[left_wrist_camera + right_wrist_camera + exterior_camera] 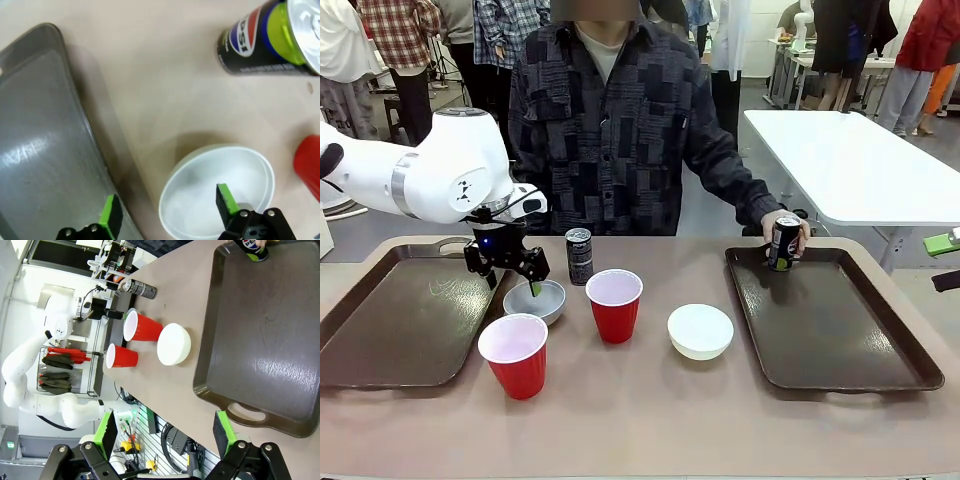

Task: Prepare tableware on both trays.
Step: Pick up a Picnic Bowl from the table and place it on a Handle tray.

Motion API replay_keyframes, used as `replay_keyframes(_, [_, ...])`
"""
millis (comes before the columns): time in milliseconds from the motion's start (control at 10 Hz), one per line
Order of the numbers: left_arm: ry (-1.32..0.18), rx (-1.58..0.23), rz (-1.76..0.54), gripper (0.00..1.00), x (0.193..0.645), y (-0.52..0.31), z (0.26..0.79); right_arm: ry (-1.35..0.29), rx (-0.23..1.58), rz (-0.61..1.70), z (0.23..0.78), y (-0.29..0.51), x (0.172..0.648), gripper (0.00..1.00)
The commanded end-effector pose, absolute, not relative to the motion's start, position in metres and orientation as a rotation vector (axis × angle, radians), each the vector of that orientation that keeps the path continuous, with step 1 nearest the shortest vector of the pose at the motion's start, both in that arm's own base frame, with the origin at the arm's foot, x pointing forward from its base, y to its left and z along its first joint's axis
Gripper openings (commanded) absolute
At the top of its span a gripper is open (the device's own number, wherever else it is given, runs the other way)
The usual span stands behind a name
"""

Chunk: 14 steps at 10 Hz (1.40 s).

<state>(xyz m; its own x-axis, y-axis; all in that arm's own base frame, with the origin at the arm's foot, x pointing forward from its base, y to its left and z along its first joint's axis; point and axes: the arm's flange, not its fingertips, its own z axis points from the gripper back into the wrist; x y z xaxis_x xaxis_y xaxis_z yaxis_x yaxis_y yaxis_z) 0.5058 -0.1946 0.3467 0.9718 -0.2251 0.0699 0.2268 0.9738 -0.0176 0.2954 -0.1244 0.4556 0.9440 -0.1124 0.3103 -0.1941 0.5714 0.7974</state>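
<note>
My left gripper (513,284) (168,210) is open astride the left rim of a small white bowl (548,303) (235,170), one green pad inside it and the other outside, over the left tray's (390,320) (40,150) edge. A dark can (579,256) (270,40) stands just behind the bowl. Two red cups (614,304) (514,355) and a second white bowl (700,331) (174,344) sit mid-table. The person's hand holds another can (783,243) (255,250) upright on the right tray (840,330) (260,340). My right gripper (945,262) (164,432) hangs open off the table's right end, holding nothing.
The person stands at the far side of the table, one arm reaching to the right tray. A white table (850,160) stands behind on the right. The red cup (307,165) is close beside the bowl under my left gripper.
</note>
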Motion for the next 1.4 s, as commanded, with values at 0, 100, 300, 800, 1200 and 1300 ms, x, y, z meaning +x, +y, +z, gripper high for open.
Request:
replay_keyframes(0, [-0.055,0.006,-0.174,0.46,0.517,-0.197,0.341,-0.351,0.982,0.054,0.455,-0.125,0.296,1.00])
replay_keyframes(100, [-0.047,-0.002,-0.168,0.00,0.518,-0.196,0.341,-0.351,0.982,0.054,0.455,-0.125,0.296,1.00])
replay_keyframes(300, [-0.048,-0.008,-0.162,0.00,0.519,-0.197,0.344,-0.351,0.982,0.054,0.455,-0.125,0.296,1.00])
replay_keyframes(800, [-0.034,-0.004,-0.155,0.00,0.521,-0.197,0.344,-0.351,0.982,0.054,0.455,-0.125,0.296,1.00])
replay_keyframes(1200, [-0.053,0.001,-0.140,0.00,0.521,-0.195,0.357,-0.351,0.982,0.054,0.455,-0.125,0.296,1.00])
replay_keyframes(1300, [-0.069,0.032,-0.145,0.00,0.519,-0.196,0.361,-0.351,0.982,0.054,0.455,-0.125,0.296,1.00])
